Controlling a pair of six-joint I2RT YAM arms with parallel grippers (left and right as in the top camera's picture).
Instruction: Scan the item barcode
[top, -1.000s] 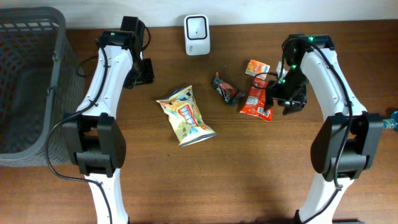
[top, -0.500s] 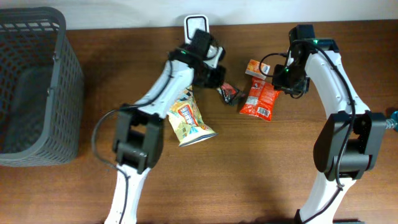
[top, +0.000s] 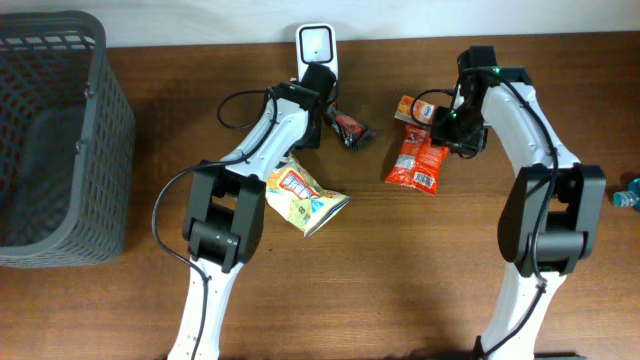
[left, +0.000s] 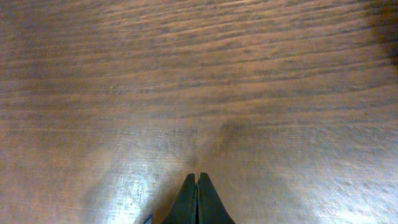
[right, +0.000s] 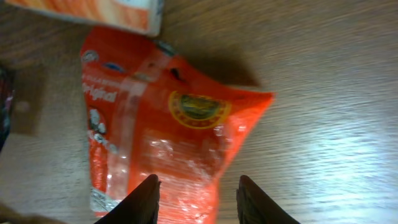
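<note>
Left pincer (left: 197, 198) shut; right pincer (right: 199, 183) parted.

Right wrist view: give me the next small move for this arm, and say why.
Probably lower the right gripper a little and close it on the red snack packet. Its jaws stand apart, the left one over the packet and the right one past its right edge. The packet looks to lie flat on the table and is not yet pinched, so it cannot be lifted toward a scan.
</note>
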